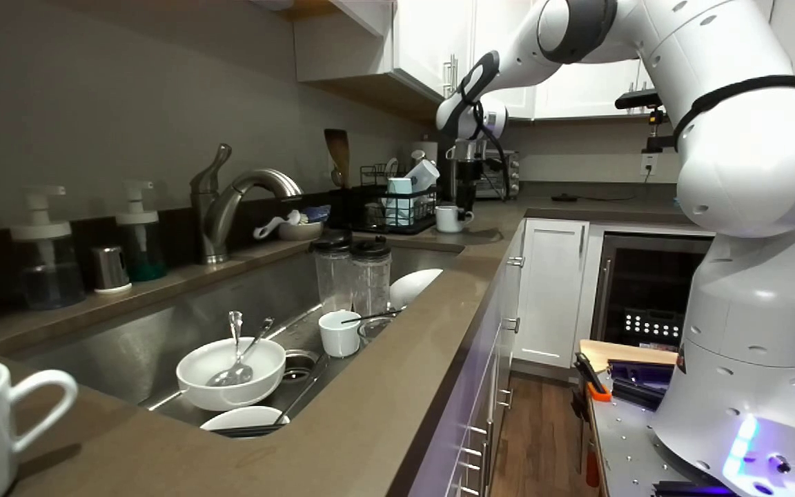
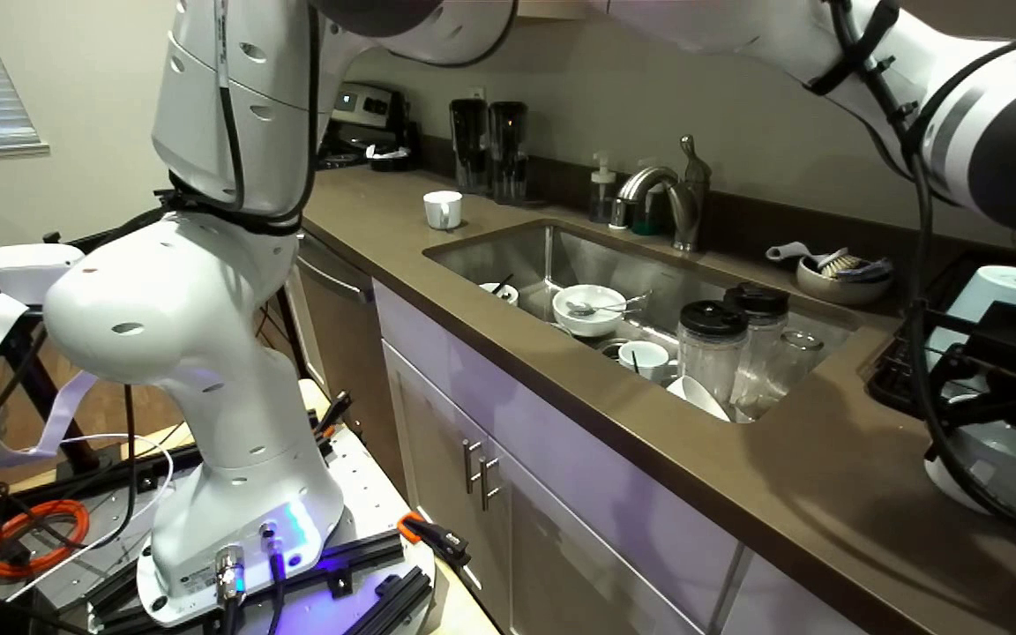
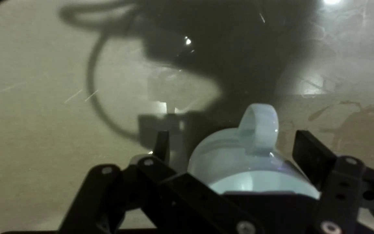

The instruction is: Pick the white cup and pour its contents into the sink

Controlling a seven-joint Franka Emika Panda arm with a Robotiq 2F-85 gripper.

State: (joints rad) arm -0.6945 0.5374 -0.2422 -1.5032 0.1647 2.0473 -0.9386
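Tool point(image 3: 234, 142) spread wide (white cup point(image 3: 235, 159) between jaws, ungripped); arm point(image 1: 708, 48) arched forward, end pointing down.

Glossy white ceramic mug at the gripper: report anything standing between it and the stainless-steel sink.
Nothing visible stands between the mug and the sink; only brown countertop lies there. Inside the end nearest the mug, two clear containers with black lids stand upright and might crowd the pour.

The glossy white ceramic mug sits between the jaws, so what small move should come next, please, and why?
I would probably close the jaws gently on the white mug: in the wrist view they stand open on both sides of it, with a clear gap at the picture's left, and it rests upright on the smooth brown countertop.
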